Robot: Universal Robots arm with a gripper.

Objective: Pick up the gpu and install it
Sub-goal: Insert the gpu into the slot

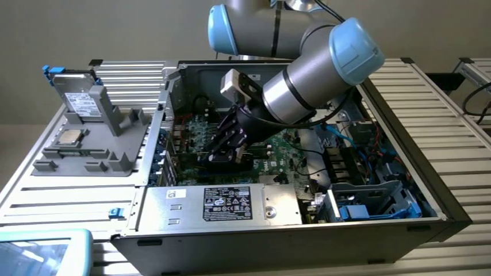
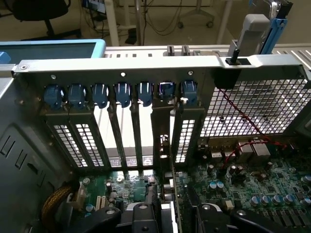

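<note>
Perforated grey steel case wall (image 2: 252, 107) behind, jaws parted astride the upright, silver-bracketed gpu (image 2: 164, 187), gripping nothing.

slatted metal table (image 1: 433, 106), open computer case (image 1: 268, 248), grey parts holder (image 1: 115, 118)

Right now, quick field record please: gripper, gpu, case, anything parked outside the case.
gripper: down inside the case, low over the motherboard, open
gpu: upright, edge-on between the jaws, bracket end at the rear slot row
seating: cannot tell if fully home
case: side open, lying flat
slot clips: blue, in a row above the slot covers
fixture: grey, outside the case on the exterior view's left
drive: silver, blue tabs, standing in the fixture
</note>
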